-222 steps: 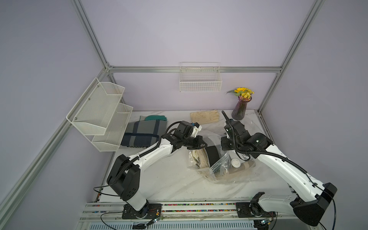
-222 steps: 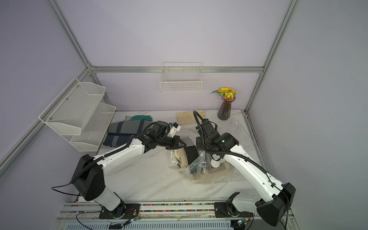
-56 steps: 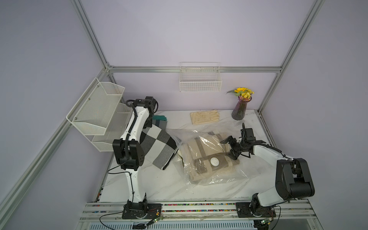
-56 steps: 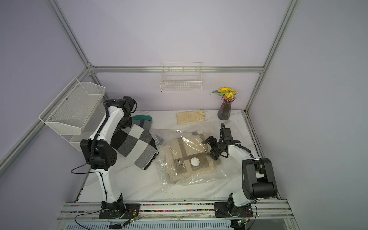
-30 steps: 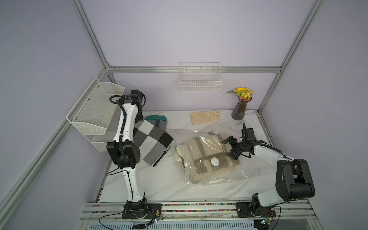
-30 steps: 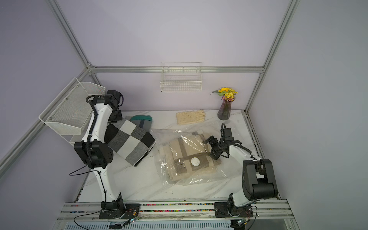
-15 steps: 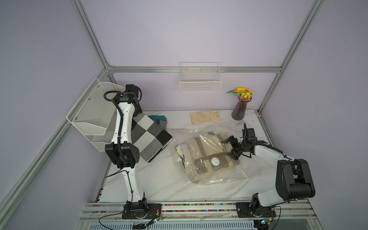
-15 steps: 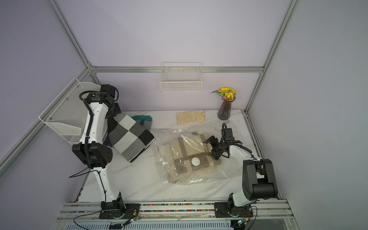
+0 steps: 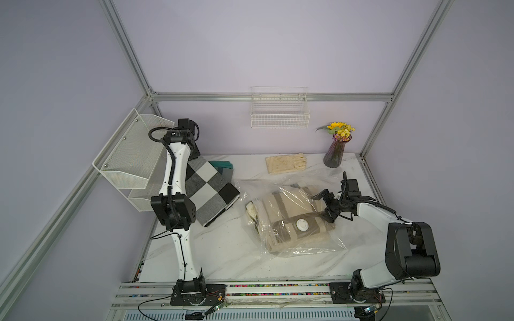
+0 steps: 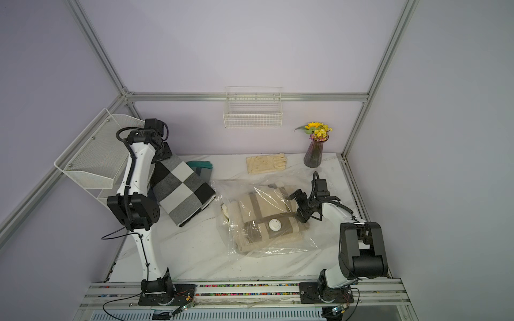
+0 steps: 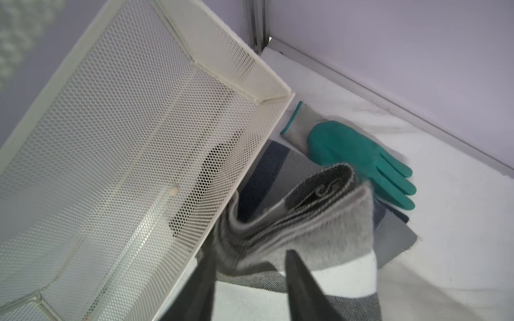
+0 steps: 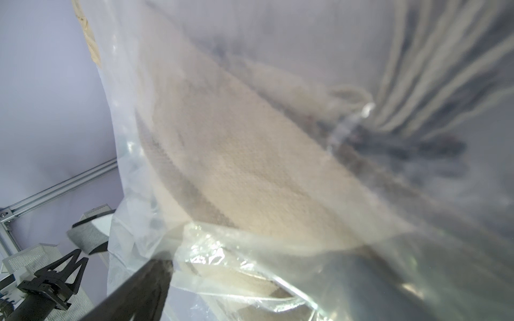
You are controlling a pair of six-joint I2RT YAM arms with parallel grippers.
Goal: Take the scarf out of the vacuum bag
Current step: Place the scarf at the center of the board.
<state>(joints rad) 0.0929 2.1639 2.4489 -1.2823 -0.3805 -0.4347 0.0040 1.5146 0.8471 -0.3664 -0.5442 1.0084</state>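
Top view, vacuum bag [image 9: 294, 239] beside right hand [image 9: 323, 208], perhaps touching.

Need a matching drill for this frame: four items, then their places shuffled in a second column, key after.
1 checkered scarf
2 beige folded cloth
3 cream gloves
4 vase

A inside the vacuum bag
B table's back corner, holding flowers
C out of the bag, next to the mesh shelf
D flat on the table, below the wall basket

Pairs: 1-C, 2-A, 3-D, 4-B
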